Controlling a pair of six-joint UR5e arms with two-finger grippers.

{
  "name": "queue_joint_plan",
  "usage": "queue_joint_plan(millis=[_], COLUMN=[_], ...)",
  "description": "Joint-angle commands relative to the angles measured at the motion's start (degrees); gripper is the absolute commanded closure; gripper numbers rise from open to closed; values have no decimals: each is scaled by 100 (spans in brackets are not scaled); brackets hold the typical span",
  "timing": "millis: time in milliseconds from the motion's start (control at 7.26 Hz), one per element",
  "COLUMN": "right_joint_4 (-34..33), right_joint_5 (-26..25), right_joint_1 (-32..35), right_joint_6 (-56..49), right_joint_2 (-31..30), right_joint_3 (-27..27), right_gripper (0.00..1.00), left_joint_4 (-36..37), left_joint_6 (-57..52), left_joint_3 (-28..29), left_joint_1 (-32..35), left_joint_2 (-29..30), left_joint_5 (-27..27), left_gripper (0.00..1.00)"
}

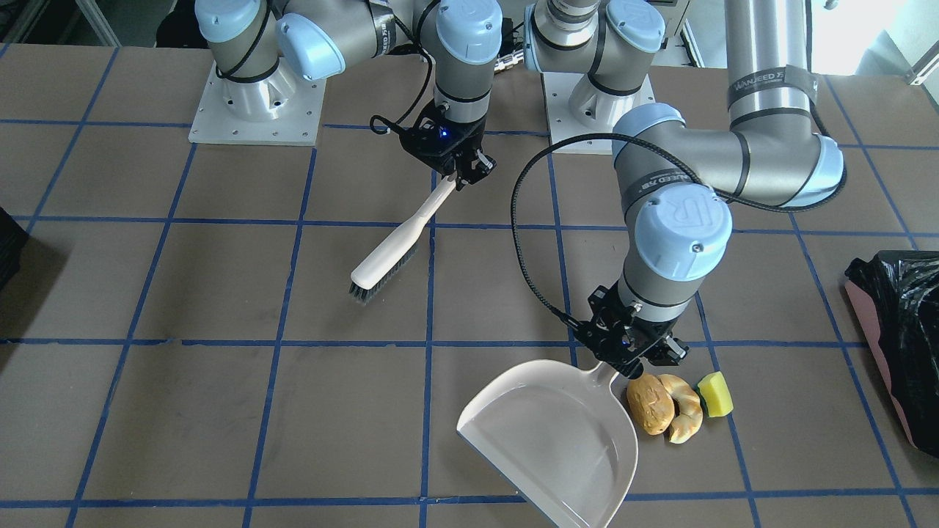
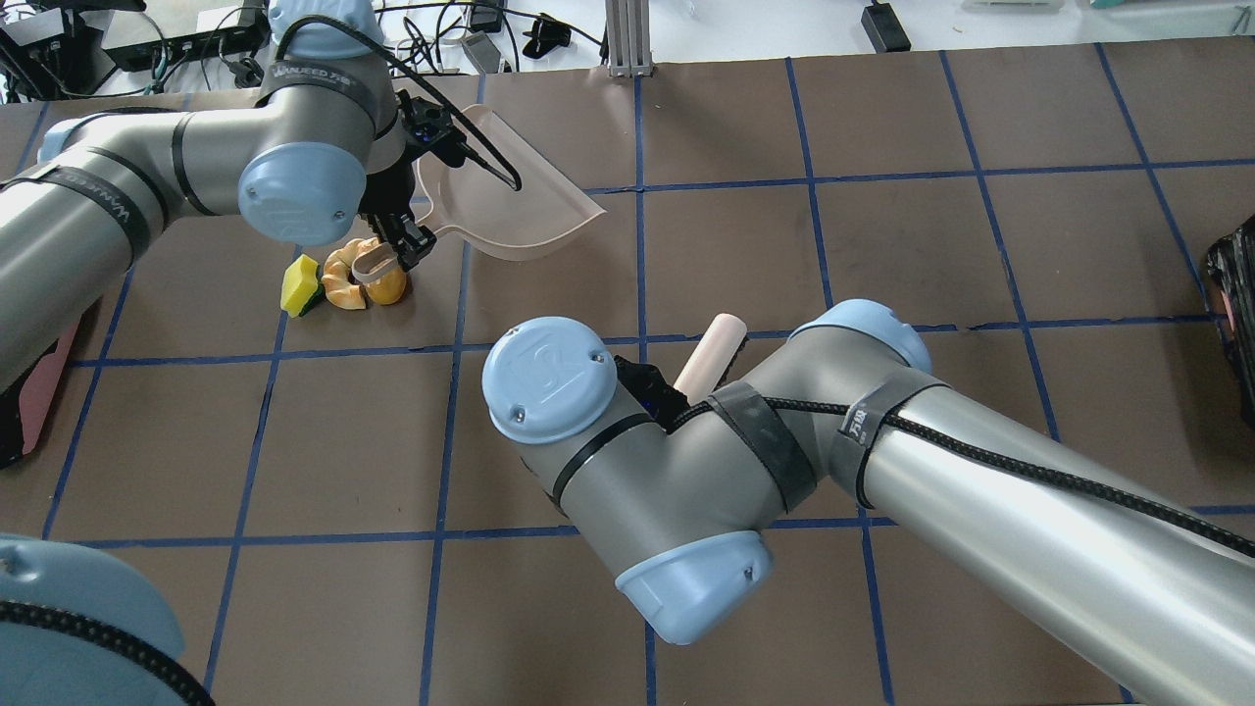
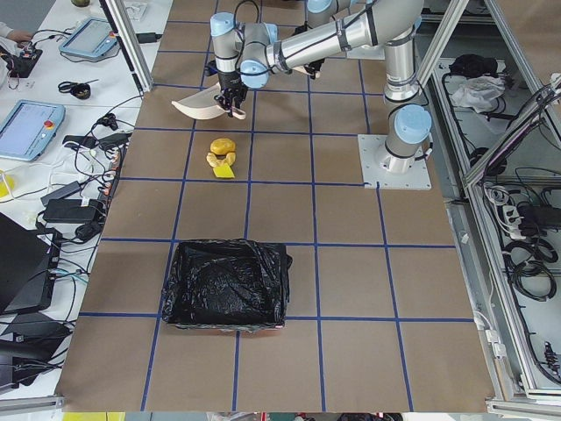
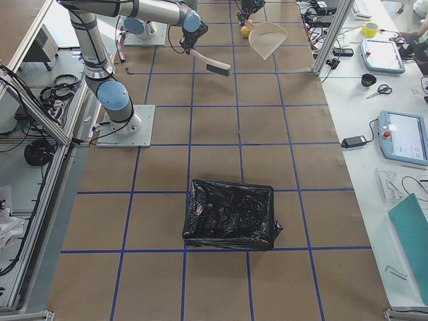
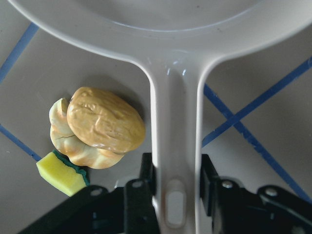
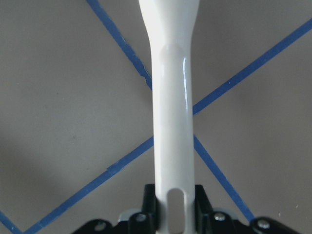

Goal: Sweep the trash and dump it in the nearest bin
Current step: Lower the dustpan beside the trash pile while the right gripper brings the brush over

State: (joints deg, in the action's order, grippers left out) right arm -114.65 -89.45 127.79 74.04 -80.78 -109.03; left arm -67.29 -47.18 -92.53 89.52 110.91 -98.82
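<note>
Grips dustpan [image 1: 557,440] by the handle, tight in left end effector [image 1: 637,359], probably to set its mouth for catching; clamps brush [image 1: 389,253] handle in right end effector [image 1: 462,172], ready to sweep. Finds bread roll [image 1: 650,405], croissant [image 1: 684,414] and sponge block [image 1: 714,394] clustered on the surface [image 1: 220,411], just beside left end effector, at its 5 o'clock in front-facing view.

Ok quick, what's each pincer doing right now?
Left pincer: closed, holding the dustpan by its handle.
Right pincer: closed, holding the brush by its handle.
</note>
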Motion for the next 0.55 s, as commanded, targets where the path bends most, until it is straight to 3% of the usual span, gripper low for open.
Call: queue_joint_plan(millis=[0,413], right_joint_4=[171,347], right_joint_5=[15,94], right_joint_1=[9,26], right_joint_6=[5,14], right_joint_2=[307,947], right_joint_3=[556,1478], right_gripper=[100,100], left_joint_4=[-300,-512], left_joint_6=[-1348,-3582], left_joint_3=[-81,-81], left_joint_1=[-661,-1856], left_joint_2=[-306,-553], left_joint_5=[82,47], left_gripper=[100,100])
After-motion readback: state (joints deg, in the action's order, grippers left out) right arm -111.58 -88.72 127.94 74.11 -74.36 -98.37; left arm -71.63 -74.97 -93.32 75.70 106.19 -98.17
